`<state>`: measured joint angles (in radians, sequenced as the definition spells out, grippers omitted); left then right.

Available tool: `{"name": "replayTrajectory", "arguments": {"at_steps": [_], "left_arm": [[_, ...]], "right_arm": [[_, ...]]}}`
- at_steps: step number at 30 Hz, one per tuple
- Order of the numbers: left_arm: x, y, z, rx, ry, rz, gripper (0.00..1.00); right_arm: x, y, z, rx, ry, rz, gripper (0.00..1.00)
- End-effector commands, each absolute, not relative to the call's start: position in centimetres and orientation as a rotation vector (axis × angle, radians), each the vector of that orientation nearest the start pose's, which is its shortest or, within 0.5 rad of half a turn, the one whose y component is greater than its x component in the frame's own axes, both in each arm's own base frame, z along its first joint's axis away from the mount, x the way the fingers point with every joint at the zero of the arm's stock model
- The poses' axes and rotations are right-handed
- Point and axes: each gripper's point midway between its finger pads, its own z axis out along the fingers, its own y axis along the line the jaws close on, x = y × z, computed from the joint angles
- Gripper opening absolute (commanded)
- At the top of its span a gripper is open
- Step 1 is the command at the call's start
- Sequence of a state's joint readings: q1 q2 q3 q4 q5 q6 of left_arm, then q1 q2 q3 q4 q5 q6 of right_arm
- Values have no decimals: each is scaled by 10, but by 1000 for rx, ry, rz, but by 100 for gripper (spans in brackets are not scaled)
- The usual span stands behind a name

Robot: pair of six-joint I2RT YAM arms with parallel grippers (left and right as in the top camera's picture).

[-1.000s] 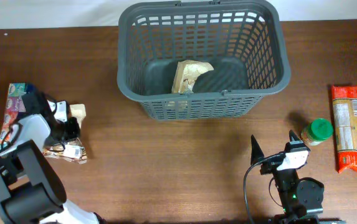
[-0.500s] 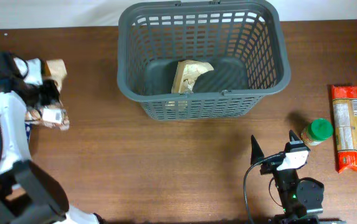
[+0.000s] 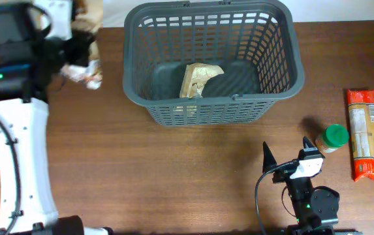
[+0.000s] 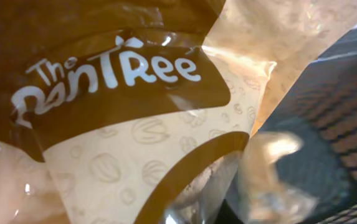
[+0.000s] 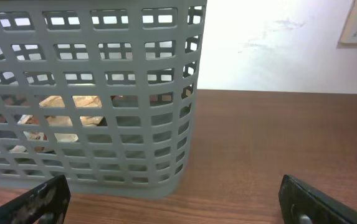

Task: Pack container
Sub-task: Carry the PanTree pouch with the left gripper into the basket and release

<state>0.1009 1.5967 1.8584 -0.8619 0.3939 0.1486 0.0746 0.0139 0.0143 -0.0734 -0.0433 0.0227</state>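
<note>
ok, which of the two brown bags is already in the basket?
The crumpled tan bag on the basket floor; the Pantree bag hangs in the left gripper, outside the basket.

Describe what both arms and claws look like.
The left arm has long white links, black joint housings, a thin black cable alongside and a green light. The right arm is black with a green light, a white wrist block, a looping black cable, and a claw of two pointed black fingers.
</note>
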Motion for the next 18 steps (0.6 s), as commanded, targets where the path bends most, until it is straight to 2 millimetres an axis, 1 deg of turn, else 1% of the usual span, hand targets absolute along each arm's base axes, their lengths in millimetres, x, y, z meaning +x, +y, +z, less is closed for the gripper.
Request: {"name": "replayTrajectory", "arguments": {"at_steps": [1,5,6,9,11,15,18], "left_arm": [[438,-79,417,420,1948,-346,2],[435,-126,436,519,1844,-403,2],[432,-149,442,568,1805,-432,2],[428,-180,442,629,1773,-476,2],[427,-196,436,661,1775,-501,2],[430,-229,410,720,1820,-556,2],[440,-241,388,706,1878,-553,2]], "right_arm": [[245,26,158,-77,1639,111,99],[245,26,158,-77,1639,111,99],[245,26,158,-77,1639,111,99],[245,26,158,-77,1639,111,99],[245,26,158,-77,1639,111,99],[245,26,158,-77,1639,111,99],[245,26,158,-77,1639,111,99]]}}
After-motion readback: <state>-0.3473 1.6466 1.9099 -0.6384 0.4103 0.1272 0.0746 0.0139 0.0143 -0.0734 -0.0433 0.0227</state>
